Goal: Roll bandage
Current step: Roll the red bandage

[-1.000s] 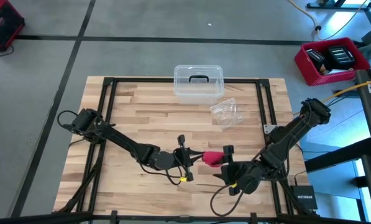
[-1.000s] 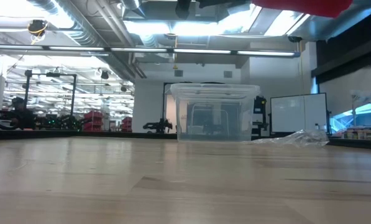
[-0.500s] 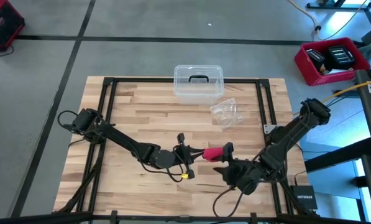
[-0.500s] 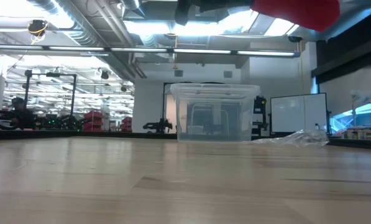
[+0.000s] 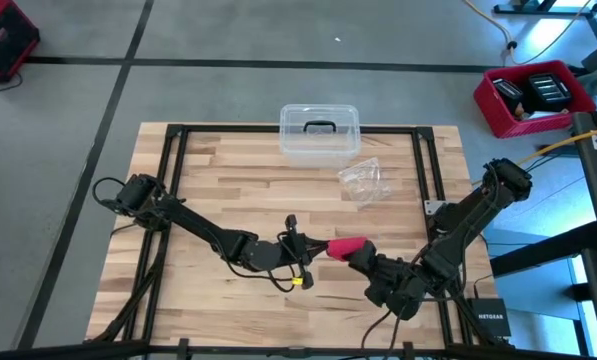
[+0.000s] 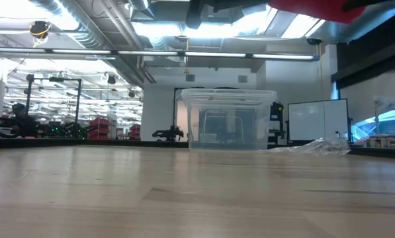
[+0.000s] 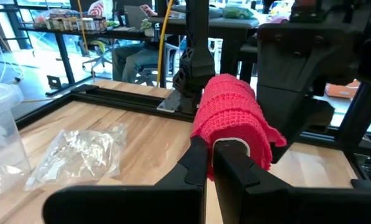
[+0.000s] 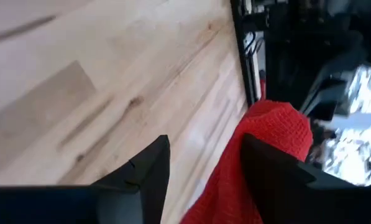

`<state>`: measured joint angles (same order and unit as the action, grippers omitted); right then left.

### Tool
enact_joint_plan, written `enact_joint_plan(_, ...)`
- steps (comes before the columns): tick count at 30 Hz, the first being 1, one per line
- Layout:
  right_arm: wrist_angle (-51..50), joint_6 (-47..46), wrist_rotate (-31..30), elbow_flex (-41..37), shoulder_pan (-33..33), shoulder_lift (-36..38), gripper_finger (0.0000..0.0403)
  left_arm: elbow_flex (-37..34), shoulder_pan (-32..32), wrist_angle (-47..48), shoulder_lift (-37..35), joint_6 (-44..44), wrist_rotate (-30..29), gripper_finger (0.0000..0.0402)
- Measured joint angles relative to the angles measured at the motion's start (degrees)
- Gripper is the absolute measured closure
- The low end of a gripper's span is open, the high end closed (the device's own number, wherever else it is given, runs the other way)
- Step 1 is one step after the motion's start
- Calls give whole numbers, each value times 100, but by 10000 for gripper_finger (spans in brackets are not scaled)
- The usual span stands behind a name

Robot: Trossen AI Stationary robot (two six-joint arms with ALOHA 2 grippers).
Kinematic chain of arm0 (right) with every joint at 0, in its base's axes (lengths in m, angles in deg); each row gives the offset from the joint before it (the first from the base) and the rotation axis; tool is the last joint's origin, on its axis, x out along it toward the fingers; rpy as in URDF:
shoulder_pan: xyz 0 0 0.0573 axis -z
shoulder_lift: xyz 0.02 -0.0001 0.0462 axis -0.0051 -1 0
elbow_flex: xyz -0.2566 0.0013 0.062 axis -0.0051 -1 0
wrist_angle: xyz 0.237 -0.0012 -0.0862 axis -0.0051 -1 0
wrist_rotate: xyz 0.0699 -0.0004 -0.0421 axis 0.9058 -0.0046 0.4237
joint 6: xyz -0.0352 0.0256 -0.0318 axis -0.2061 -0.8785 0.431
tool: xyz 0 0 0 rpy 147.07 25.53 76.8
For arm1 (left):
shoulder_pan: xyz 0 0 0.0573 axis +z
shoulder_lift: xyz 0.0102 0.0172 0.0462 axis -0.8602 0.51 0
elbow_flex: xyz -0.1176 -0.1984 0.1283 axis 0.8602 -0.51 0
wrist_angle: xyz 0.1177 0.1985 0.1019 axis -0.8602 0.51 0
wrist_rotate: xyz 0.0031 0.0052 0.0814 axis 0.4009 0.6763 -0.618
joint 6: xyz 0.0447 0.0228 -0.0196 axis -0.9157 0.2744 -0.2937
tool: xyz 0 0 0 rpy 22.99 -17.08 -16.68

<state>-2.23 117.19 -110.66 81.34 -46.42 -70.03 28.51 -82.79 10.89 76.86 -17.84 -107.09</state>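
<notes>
Left arm: we see it reach from the bench's (image 5: 208,170) left edge in toward the middle front.
Left end effector (image 5: 300,247): we find it clenched on one end of the bandage (image 5: 344,246); in the left wrist view its two dark fingers (image 7: 194,163) press together just under the red knit.
Bandage: we see a bright red, partly rolled wad held up off the bench between the two end effectors, near the bench's front middle; in the low view it shows only as a red patch (image 6: 319,8) high above the wood.
Right end effector (image 5: 363,259): we see its fingers (image 8: 149,168) spread apart, with the bandage lying against one of them and a bare gap beside it; it meets the bandage's right end, but we cannot tell whether it grips the cloth.
Right arm: we see it come in from the bench's right edge, bent down toward the front.
Box (image 5: 319,132): clear, with a dark handle, at the bench's far edge, well apart from the bandage.
Wrapper (image 5: 365,181): crinkled clear plastic, lying just in front and to the right of the box.
</notes>
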Motion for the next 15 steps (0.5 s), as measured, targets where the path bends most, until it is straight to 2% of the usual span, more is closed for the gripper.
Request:
enact_joint_plan(4, 95, 448, -147, 0, -2, 0, 205, 2, -1, 0, -5, 17, -1, 396)
enact_joint_plan(15, 417, 401, -240, 0, -242, 0, 205, 4, -1, 42, -9, -7, 11, 396)
